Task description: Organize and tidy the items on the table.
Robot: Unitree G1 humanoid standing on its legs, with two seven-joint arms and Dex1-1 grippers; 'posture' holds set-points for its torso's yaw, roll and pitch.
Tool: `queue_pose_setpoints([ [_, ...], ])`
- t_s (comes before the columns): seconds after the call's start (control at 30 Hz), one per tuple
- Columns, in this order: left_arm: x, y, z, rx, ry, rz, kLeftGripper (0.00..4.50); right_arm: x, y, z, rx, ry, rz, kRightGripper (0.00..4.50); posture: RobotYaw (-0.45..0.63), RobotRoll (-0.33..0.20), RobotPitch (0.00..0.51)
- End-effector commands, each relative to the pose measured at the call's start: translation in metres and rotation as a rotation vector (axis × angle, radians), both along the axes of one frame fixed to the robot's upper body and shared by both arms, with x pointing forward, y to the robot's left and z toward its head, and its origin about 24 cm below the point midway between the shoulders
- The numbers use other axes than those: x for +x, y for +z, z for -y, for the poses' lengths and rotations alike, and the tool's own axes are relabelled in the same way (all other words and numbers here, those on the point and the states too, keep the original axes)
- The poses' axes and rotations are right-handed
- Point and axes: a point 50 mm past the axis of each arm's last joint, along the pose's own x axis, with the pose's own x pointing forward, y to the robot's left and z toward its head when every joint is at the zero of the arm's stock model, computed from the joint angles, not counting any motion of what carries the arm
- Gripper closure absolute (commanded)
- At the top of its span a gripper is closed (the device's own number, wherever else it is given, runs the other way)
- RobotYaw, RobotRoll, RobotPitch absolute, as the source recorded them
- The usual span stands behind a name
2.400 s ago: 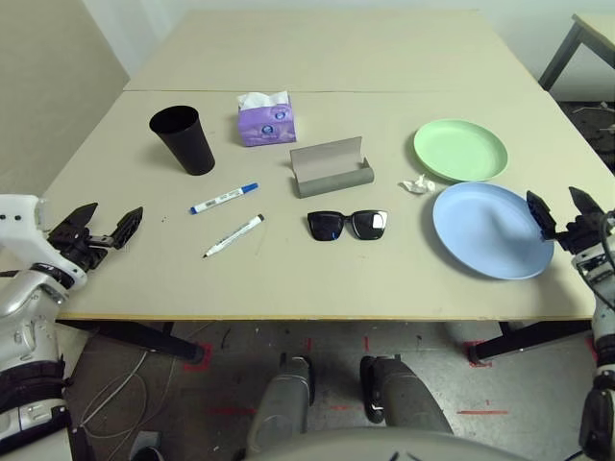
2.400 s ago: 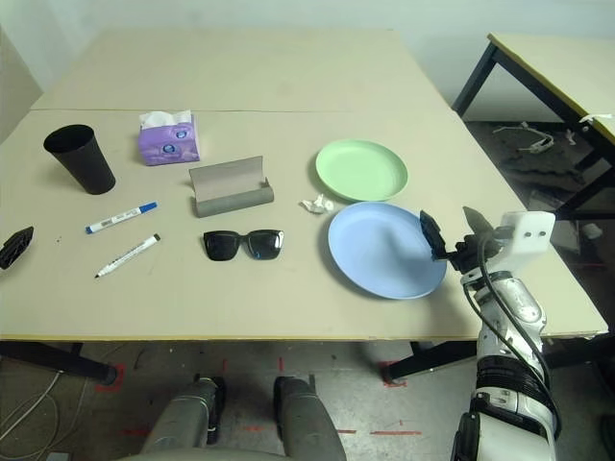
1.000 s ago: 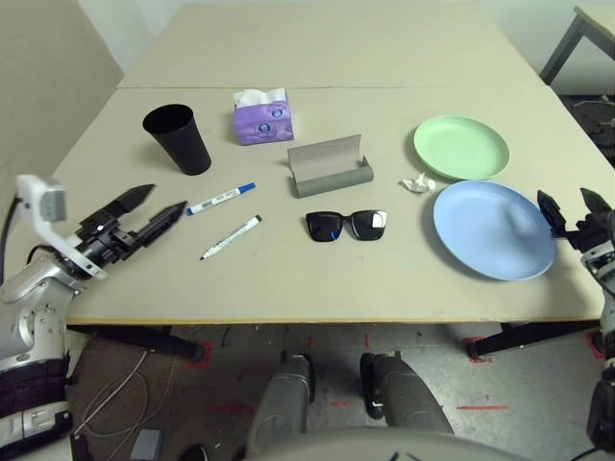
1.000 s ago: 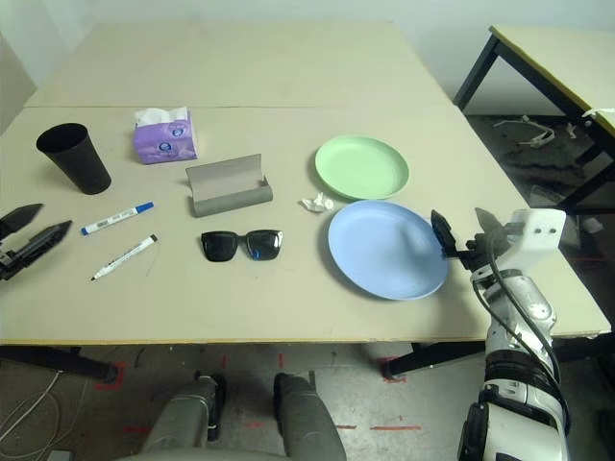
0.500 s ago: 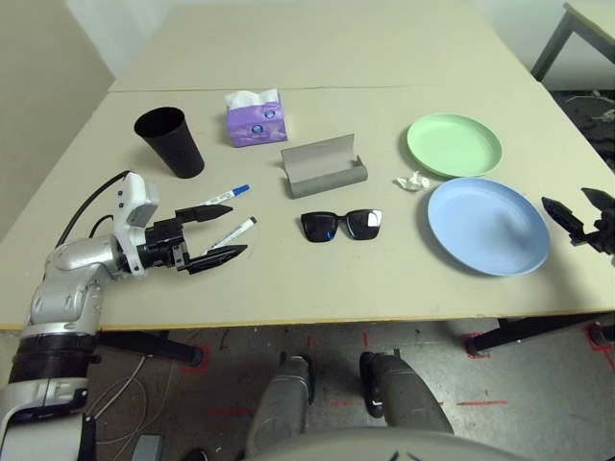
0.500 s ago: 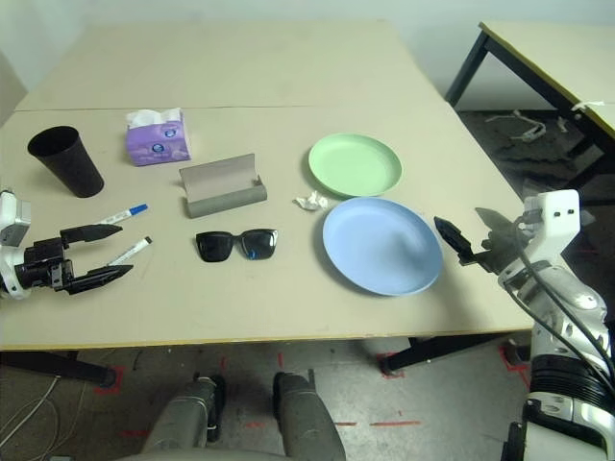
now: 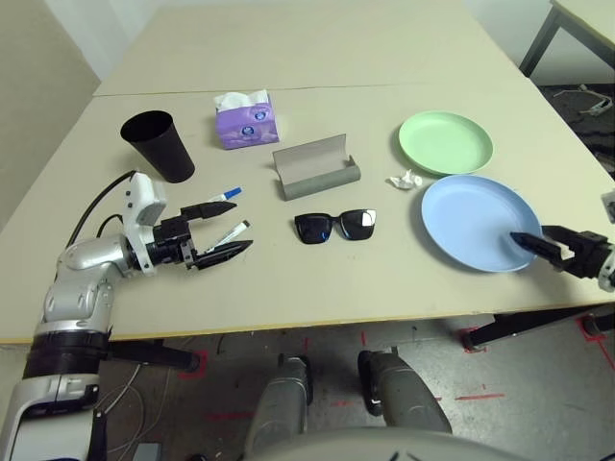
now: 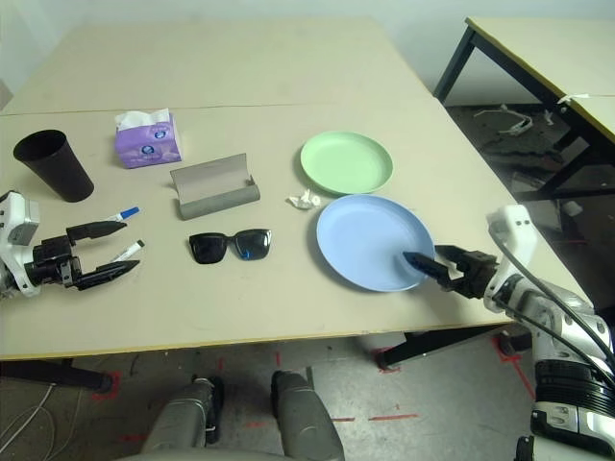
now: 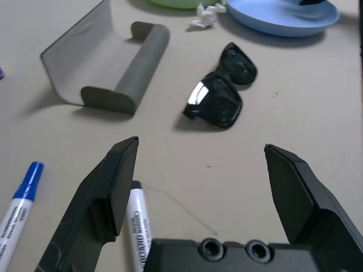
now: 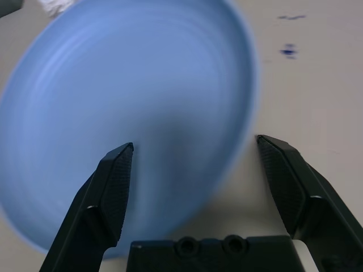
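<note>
Two grippers: both spread wide, neither holding anything.
Left gripper: low over the table, fingers either side of the black-capped marker.
Blue-capped marker: just past its far finger.
Sunglasses: ahead of it, apart.
Glasses case: beyond the sunglasses.
Right gripper: at the blue plate's right rim, one finger over the plate.
Green plate: beyond the blue one.
</note>
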Motion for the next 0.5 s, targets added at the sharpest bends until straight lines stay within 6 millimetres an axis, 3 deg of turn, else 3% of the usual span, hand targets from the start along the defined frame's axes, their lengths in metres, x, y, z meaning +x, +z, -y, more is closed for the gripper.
queue_pose_setpoints([
  [0.03, -0.004, 0.004, 0.003, 0.035, -0.025, 0.023, 0.00, 0.001, -0.004, -0.007, 0.016, 0.037, -0.054, 0.63, -0.12, 0.000, 0.184],
  [0.2, -0.005, 0.006, 0.006, 0.068, -0.048, 0.069, 0.00, 0.002, -0.003, -0.008, 0.033, 0.042, -0.060, 2.45, -0.12, 0.000, 0.186],
  [0.4, -0.004, 0.003, 0.012, 0.126, -0.094, 0.096, 0.00, 0.002, 0.000, -0.007, 0.068, 0.027, -0.039, 4.32, -0.13, 0.000, 0.187],
  [0.5, -0.003, 0.002, 0.014, 0.129, -0.101, 0.097, 0.00, 0.005, 0.011, -0.007, 0.158, -0.017, 0.018, 4.49, -0.14, 0.000, 0.188],
])
